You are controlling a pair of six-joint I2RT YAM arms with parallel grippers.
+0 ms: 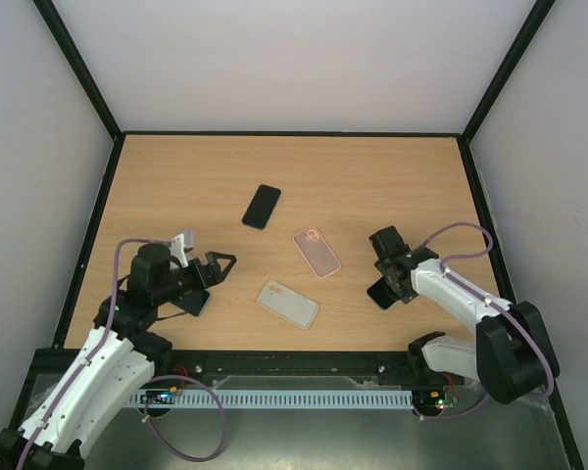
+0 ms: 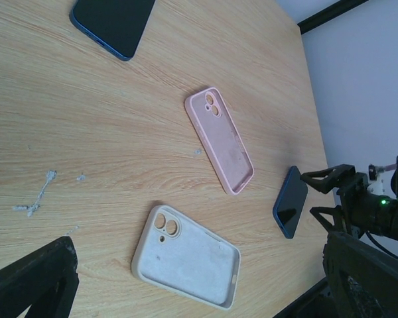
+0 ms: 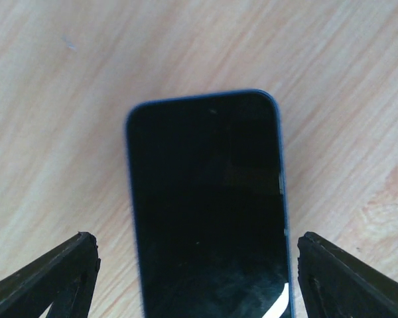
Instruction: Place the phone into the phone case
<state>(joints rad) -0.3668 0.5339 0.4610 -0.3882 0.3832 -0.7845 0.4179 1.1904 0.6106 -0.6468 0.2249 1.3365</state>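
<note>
While the phone lies flat on the bench beneath the right gripper, jaws apart either side, it appears rigid, glossy, breakable; take it by its long edges. Left gripper open.

Blue-edged phone lies screen up at near right; pink case and white case lie flat centre; second phone farther back

Phone between the right gripper fingers: black screen, blue rim. Second phone, well beyond it: same colours. Cases ahead of it: pink case, off-white case. Table: light wood grain.
</note>
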